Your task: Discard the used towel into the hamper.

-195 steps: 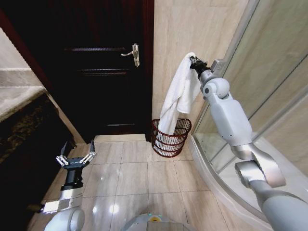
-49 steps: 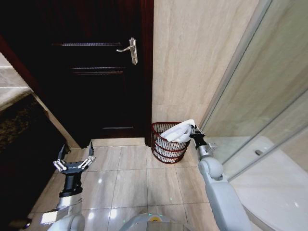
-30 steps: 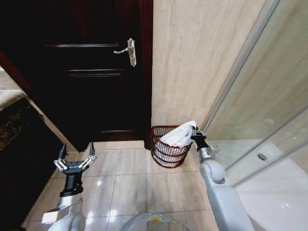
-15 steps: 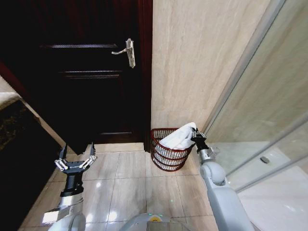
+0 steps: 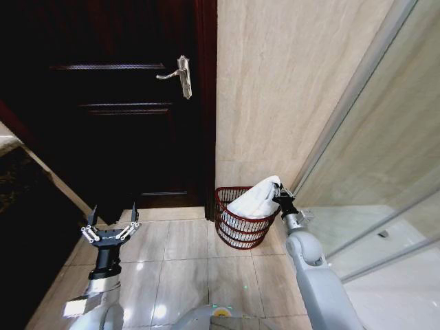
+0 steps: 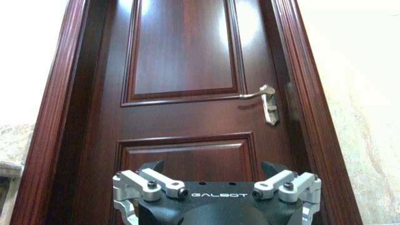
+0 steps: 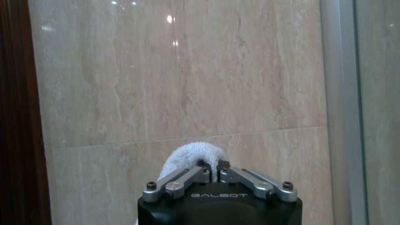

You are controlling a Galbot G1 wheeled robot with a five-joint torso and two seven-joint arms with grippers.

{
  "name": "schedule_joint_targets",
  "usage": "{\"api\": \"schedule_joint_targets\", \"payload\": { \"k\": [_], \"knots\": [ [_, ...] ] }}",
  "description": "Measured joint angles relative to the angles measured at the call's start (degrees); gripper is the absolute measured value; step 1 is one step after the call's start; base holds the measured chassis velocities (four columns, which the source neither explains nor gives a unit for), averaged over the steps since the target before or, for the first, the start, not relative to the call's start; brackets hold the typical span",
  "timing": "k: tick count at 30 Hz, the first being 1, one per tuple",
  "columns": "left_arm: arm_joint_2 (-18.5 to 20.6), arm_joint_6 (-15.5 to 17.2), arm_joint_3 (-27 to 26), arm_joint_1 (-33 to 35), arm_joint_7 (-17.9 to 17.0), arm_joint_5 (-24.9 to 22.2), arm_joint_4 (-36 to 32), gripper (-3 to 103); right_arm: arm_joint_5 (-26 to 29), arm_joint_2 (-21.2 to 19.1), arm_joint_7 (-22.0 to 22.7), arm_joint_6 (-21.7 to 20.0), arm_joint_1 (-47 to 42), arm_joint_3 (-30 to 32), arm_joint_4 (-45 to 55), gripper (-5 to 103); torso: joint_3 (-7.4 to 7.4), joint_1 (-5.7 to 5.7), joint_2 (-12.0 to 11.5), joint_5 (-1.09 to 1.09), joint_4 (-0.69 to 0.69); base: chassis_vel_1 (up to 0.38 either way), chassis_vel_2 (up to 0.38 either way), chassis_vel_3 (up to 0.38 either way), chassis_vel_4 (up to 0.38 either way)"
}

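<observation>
Head view: one towel (image 5: 256, 199) in one hamper (image 5: 240, 227), pinched by right gripper (image 5: 280, 195) jaws; left gripper (image 5: 111, 225) spread.

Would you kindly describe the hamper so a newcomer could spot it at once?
Find the dark wooden door; right of it runs a beige tiled wall. At that wall's foot, on the floor, stands the hamper: a small round reddish-brown basket of thin ribs, with a white towel draped in it.

— How's the light?
— Bright on the tiled wall (image 7: 187, 70), with glare spots; the door (image 5: 117, 103) sits nearly black.
— Distortion?
— Straight lines bow at the head view's edges, perhaps wide-angle.
</observation>
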Motion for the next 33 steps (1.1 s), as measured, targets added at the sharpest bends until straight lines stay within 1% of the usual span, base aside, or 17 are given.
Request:
{"api": "schedule_joint_targets", "payload": {
  "k": [20,31,33],
  "knots": [
    [0.00,-0.09,-0.38,0.03,-0.04,-1.04,0.60,100,-1.04,1.41,0.18,-0.04,-0.77,0.02,0.82,3,0.00,-0.01,0.00,0.00,0.00,0.000,0.000,0.000,0.000],
    [0.82,-0.02,-0.73,-0.70,-0.09,-2.49,1.89,100,-2.10,2.86,1.12,0.04,-0.77,-0.56,0.59,3,0.00,0.00,0.00,-0.01,0.00,-0.057,0.060,0.056,-0.055],
    [0.80,0.61,-0.72,-0.80,-0.10,-2.71,1.74,100,-1.76,2.33,1.54,-1.09,-0.81,-0.97,1.47,3,0.00,0.00,0.00,0.00,0.00,-0.021,0.016,0.019,-0.030]
  ]
}}
